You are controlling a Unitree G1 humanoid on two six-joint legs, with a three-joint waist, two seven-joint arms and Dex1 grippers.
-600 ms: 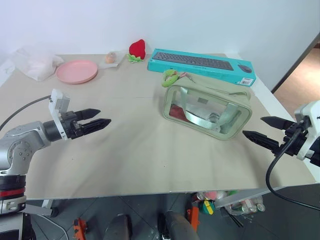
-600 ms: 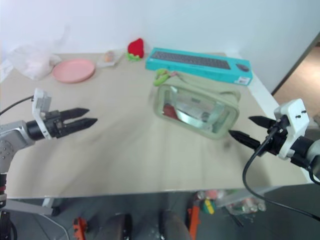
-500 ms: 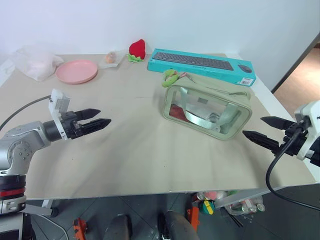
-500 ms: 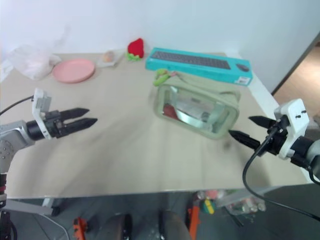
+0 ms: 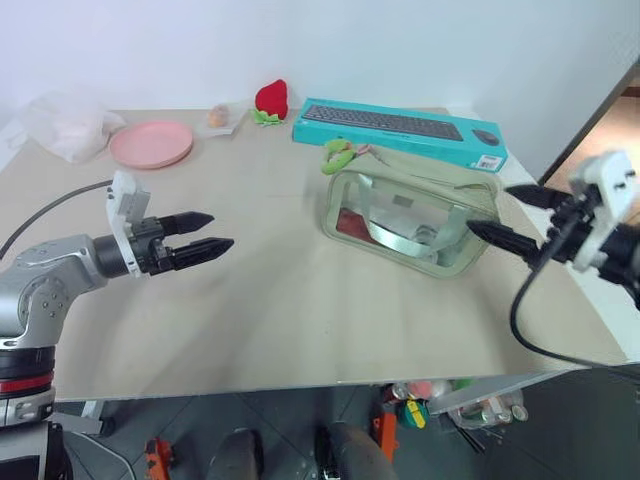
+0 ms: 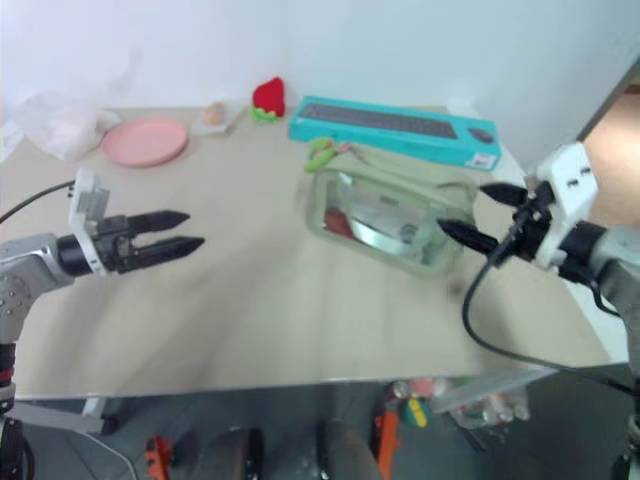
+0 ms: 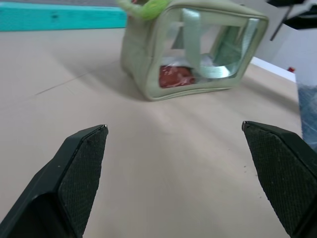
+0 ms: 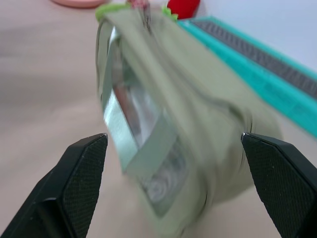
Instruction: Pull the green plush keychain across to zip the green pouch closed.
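Sage-green pouch [image 5: 410, 222]: rectangular, clear plastic sides, green strap handle, red and white contents visible; upright on beige worktop [image 5: 270, 300], right of centre, just in front of teal keyboard box [image 5: 400, 132].

Lime-green plush keychain [image 5: 339, 154]: at pouch's far-left top corner, on the zipper end nearest the keyboard box; well apart from both sets of fingers.

Left gripper [image 5: 212, 233]: black fingers [image 7: 81, 163] spread wide, empty, held level above bare worktop; pointing toward pouch, well apart from it, pouch's short end ahead between the tips in wrist view.

Right gripper [image 5: 505, 215]: fingers [image 8: 79, 168] spread wide, empty; lower tip near pouch's right end, touching or apart not discernible; upper tip above the right end. Pouch seen lengthwise between the fingers in wrist view, keychain at its far end.

Other items, far edge of worktop: red plush strawberry [image 5: 272, 100] with green leaves; pink plate [image 5: 151, 144]; small item on white tray [image 5: 218, 118]; crumpled clear plastic bag [image 5: 62, 122] at far-left corner.
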